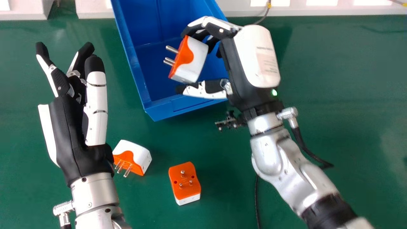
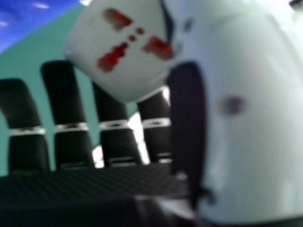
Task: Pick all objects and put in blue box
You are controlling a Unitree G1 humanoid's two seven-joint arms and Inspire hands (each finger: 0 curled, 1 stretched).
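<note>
Right hand: I have the right hand point(image 1: 230, 70) partly closed, its fingers bent over one side of a plug adapter point(image 1: 198, 57) and its thumb point(image 1: 203, 90) along the opposite side, so the plug adapter sits pinched between them, out near the tips.
Held piece: orange and white, its metal pins pointing away from my right palm; the wrist camera shows me its white face with red inside the openings, right against the thumb.
Blue box: the blue box point(image 1: 190, 109) is open beneath my right hand, its near wall just on the robot's side of the thumb. The adapter in my grip hangs over the opening.
Left hand: my left hand point(image 1: 66, 130) is opened out, fingers extended, nothing in its hold, raised to the left of the blue box.
Adapter by the left wrist: the tilted adapter point(image 1: 136, 154) lies just to the right of my left hand's wrist in the head view, white side up, pins angled toward the robot.
Pins-up adapter: the pins-up adapter point(image 1: 185, 181) rests farther right of my left wrist, well to the robot's side of my right hand, orange face up.
Surface: both loose pieces are on the green table point(image 1: 334, 95) that spreads out under my two hands.
Cable: a dark cable point(image 1: 257, 203) runs between my forearms.
</note>
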